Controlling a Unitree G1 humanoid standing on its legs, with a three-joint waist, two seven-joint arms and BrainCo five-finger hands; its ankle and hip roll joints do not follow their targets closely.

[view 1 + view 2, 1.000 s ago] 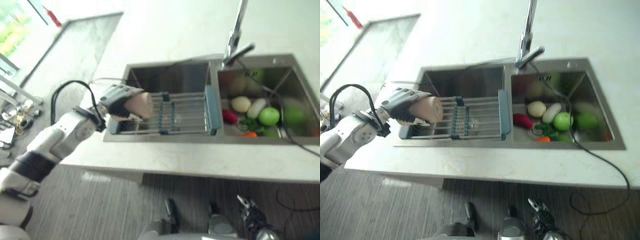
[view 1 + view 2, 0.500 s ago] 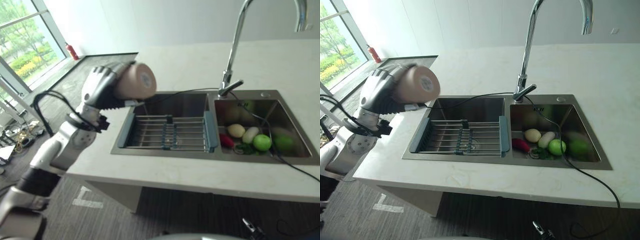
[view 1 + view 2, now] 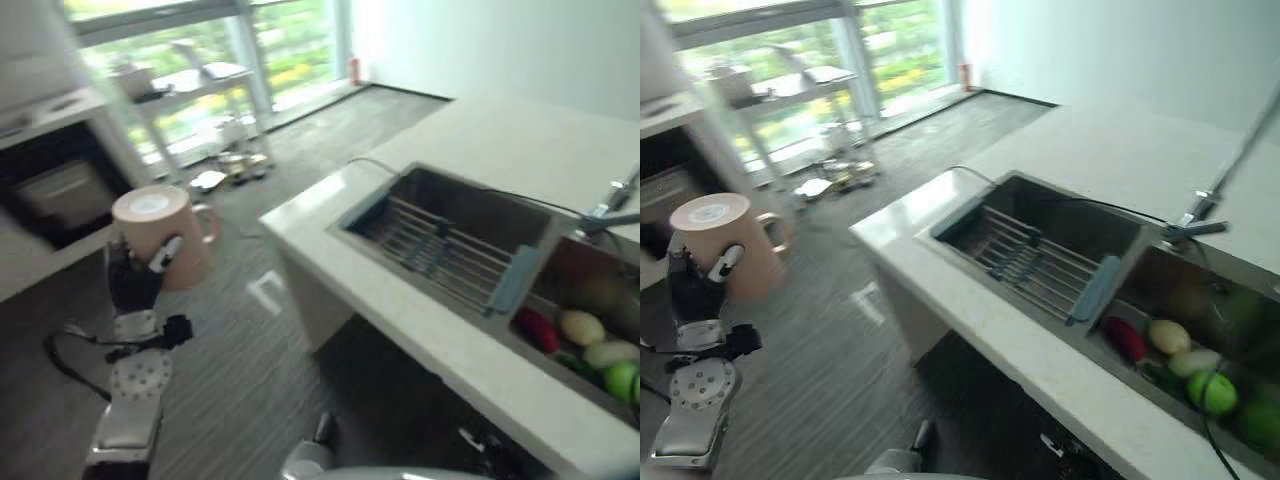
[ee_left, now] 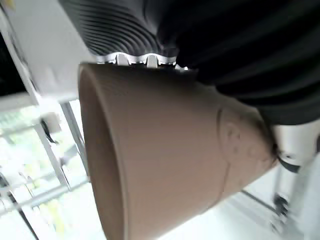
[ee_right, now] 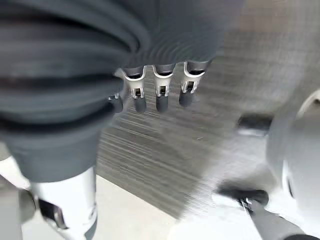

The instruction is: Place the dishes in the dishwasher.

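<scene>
mug: I had the tan mug (image 3: pixel 160 235) in my left robot hand (image 3: pixel 135 280), fingers curled round its body, at the left of the frame out over the floor and well apart from the sink. Bottom up, handle pointing toward the counter side.

left robot hand: wrapped on the mug, pretty solid as far as I could judge. In the wrist view the mug (image 4: pixel 165 160) sat right against the dark cover.

right robot hand: my right robot hand (image 5: pixel 155 95) was down over the grey floor holding nothing, fingers hanging fairly straight and loose.

sink: the rack (image 3: pixel 450 250) across the left basin looked bare, no other dishes I could make out. The right basin had vegetables (image 3: pixel 590 345) in it, not my problem.

dishwasher: honestly couldn't say for sure where it was. There was a dark opening (image 3: pixel 50 195) at the upper left past the mug, might've been it.

progress: I'd call it about halfway. Mug picked up and carried off the surface (image 3: pixel 400 310); loading it was left to do.
</scene>
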